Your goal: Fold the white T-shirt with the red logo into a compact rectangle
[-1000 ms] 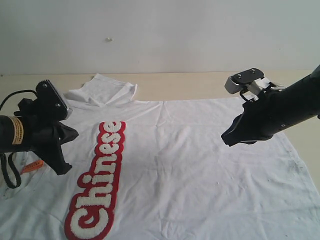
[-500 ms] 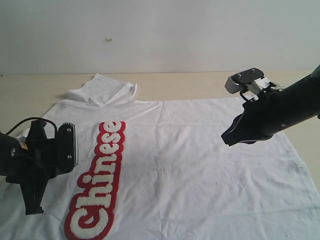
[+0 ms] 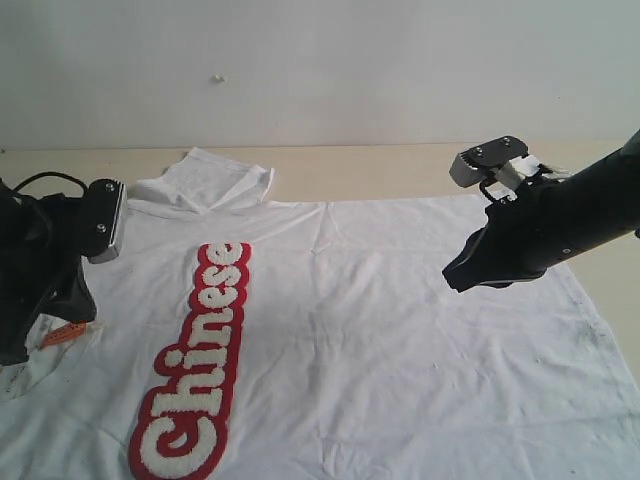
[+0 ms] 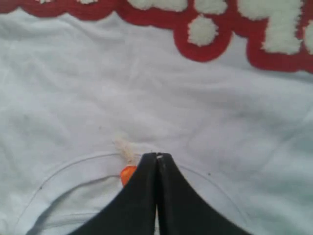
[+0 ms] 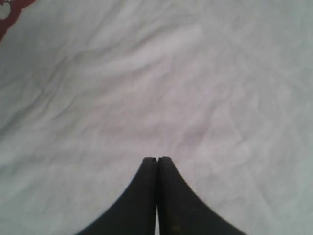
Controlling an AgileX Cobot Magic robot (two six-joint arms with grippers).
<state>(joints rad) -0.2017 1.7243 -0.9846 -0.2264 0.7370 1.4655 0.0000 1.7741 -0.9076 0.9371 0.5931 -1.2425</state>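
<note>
Evidently the white T-shirt (image 3: 400, 340) has been laid front-up and almost flat across the table (image 3: 380, 170) so that its edges can be reached for folding. The red logo (image 3: 200, 370) runs as a long strip down the part of it on the exterior view's left. One sleeve (image 3: 205, 180) lies bunched at the far edge.

The left gripper (image 4: 157, 156) is clenched, its jaws pressed together with no cloth showing between them. It is poised just over the collar (image 4: 63, 169), right beside the orange neck tag (image 4: 127, 174). I take this as lining up on the neckline before a first pinch, since no fold has been made.

The right gripper (image 3: 452, 283) is likewise clenched on nothing. It hangs above the plain lower body of the shirt, apart from the cloth, probably waiting for its partner.

The table is a pale beige, matte surface, mostly covered by the shirt, with a bare band along the far side. Behind it stands a plain off-white wall (image 3: 320, 70). The cloth shows light creases and a few faint grey marks near the right hem.
</note>
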